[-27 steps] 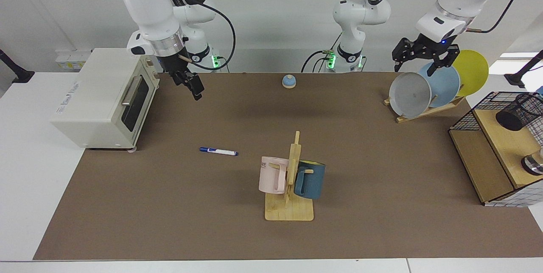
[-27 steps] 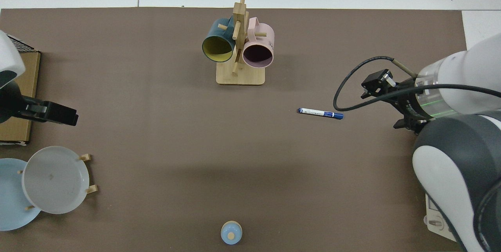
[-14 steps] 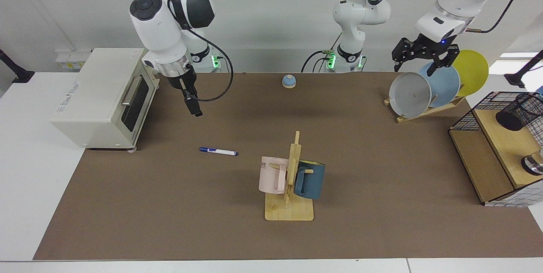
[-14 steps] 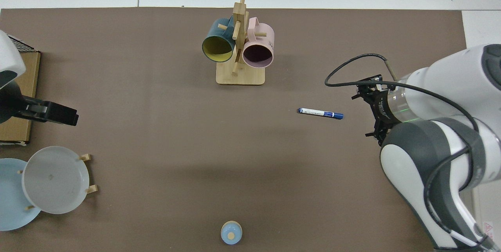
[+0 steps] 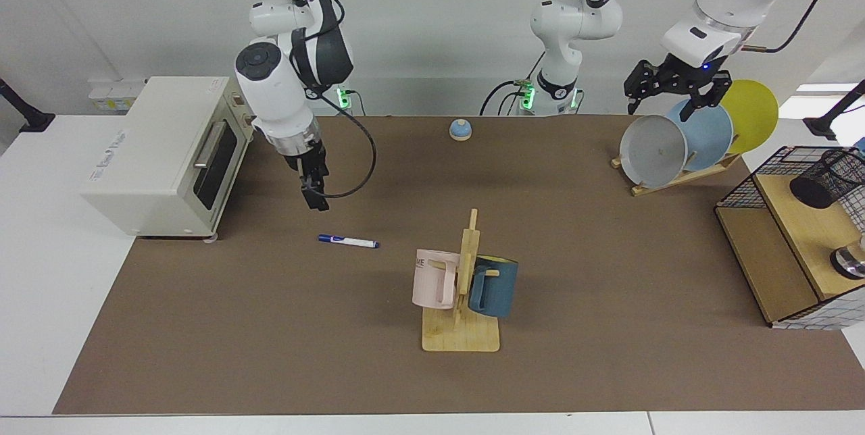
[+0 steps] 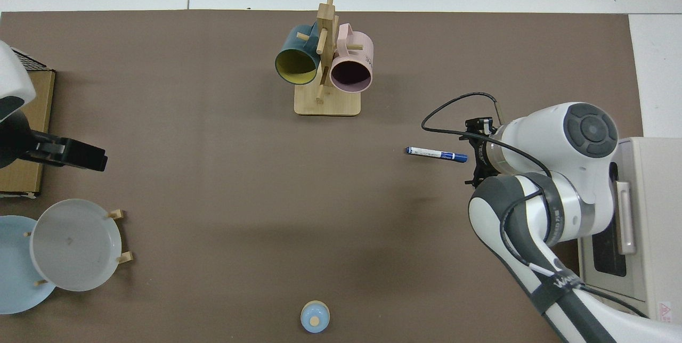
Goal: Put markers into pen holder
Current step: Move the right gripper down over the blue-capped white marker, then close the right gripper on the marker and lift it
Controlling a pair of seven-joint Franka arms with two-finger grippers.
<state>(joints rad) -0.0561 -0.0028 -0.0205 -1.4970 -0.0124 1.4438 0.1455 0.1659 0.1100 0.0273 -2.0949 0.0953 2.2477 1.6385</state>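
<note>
Above the marker, right gripper jaws unreadable; only the facing view shows left gripper's spread, empty jaws.

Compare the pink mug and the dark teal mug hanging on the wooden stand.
The pink mug is pale with a dark interior; the dark teal mug is lined yellow. They hang on opposite sides of the wooden stand. Both hang tilted from pegs by their handles and look similar in size.

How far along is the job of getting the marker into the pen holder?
Nothing is done yet: the marker lies on the mat and the pen holder sits on the shelf. In hand: the right gripper hangs above the marker. The left gripper waits above the plates. Grasp, carry and drop remain.
</note>
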